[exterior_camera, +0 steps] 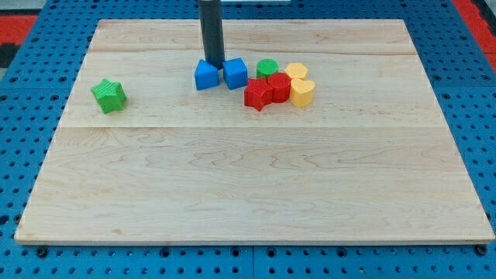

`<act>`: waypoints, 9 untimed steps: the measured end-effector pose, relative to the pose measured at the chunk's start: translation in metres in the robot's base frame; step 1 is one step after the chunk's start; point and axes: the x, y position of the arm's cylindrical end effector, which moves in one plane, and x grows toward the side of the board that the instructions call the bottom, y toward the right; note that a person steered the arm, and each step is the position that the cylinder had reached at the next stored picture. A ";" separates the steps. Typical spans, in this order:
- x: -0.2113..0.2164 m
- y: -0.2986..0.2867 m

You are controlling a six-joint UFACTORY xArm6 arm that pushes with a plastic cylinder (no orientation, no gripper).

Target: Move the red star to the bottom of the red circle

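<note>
The red star (pixel 256 94) lies on the wooden board (pixel 256 178) near the view's top middle, touching the left side of the red circle (pixel 279 86). My tip (pixel 212 63) is at the end of a dark rod that comes down from the view's top. It sits just behind the gap between two blue blocks, left of the red star and apart from it.
The left blue block (pixel 206 75) and the blue cube (pixel 235 73) sit side by side. A green circle (pixel 267 68) lies behind the red circle. A yellow block (pixel 295 71) and a yellow heart (pixel 301 92) lie to its right. A green star (pixel 108 94) lies far left.
</note>
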 end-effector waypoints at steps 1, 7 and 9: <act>-0.010 -0.003; 0.052 -0.005; 0.092 0.061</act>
